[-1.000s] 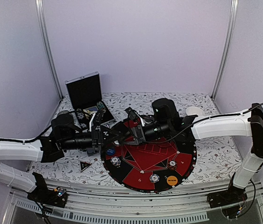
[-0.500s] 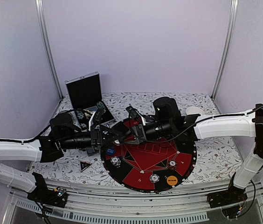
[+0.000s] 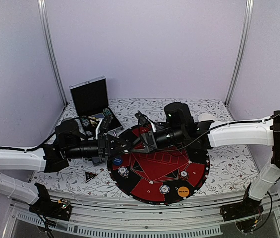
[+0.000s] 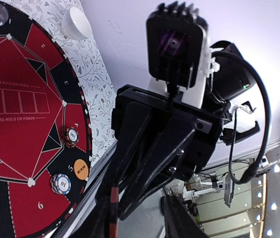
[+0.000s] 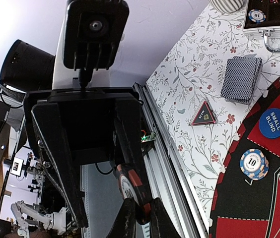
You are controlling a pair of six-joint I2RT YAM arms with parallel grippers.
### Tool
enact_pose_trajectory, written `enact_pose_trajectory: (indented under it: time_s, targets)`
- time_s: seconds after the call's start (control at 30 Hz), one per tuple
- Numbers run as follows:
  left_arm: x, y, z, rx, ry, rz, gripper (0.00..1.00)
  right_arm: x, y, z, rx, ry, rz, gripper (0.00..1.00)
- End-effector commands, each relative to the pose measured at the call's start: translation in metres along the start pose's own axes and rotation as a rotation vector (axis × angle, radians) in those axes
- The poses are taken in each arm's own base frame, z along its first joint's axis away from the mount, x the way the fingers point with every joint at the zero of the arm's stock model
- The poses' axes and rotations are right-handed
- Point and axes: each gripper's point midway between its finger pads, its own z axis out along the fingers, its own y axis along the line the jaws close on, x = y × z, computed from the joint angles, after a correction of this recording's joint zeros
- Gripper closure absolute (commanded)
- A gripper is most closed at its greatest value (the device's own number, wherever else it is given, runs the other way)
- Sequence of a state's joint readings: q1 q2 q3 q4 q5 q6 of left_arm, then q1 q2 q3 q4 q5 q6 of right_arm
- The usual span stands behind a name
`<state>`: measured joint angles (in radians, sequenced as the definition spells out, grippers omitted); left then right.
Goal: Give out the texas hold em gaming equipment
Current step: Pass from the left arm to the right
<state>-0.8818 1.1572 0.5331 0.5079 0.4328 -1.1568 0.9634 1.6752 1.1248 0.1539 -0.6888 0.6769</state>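
Both grippers meet above the left part of the round red-and-black mat [image 3: 155, 168]. My right gripper [image 5: 141, 206] is shut on a red-and-black poker chip [image 5: 132, 186], pinching its lower rim. My left gripper [image 4: 137, 208] faces it with jaws apart around that chip [image 4: 111, 206], which lies against one left finger; a gap shows to the other. On the mat lie a blue blind button [image 3: 117, 160], an orange button [image 3: 182, 191] and four chips [image 3: 123, 171] [image 3: 164, 189] [image 3: 183, 174]. A black triangular marker [image 3: 90, 175] and a card deck [image 5: 241, 78] rest on the cloth.
An open silver-edged black case [image 3: 90, 99] with more chips stands at the back left. A white cup [image 3: 207, 118] sits behind the mat at the right. The floral cloth [image 3: 229, 168] ends at a metal rail along the near edge.
The left jaws have narrowed around the chip that the right gripper holds. The right arm has shifted slightly to the right. Nothing on the mat has moved.
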Motion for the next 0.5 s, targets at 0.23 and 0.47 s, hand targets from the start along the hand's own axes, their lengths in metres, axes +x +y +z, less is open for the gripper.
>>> enact_pose_trajectory:
  time_s: [0.23, 0.47]
  targets:
    - [-0.0070, 0.0018, -0.0017, -0.004, -0.032, -0.002, 0.94, -0.0030, 0.0041, -0.0098, 0.015, -0.011, -0.007, 0.91]
    - [-0.0069, 0.0023, -0.0018, -0.006, -0.031, -0.003, 1.00, -0.0014, 0.0045, -0.0124, 0.025, -0.008, -0.008, 0.74]
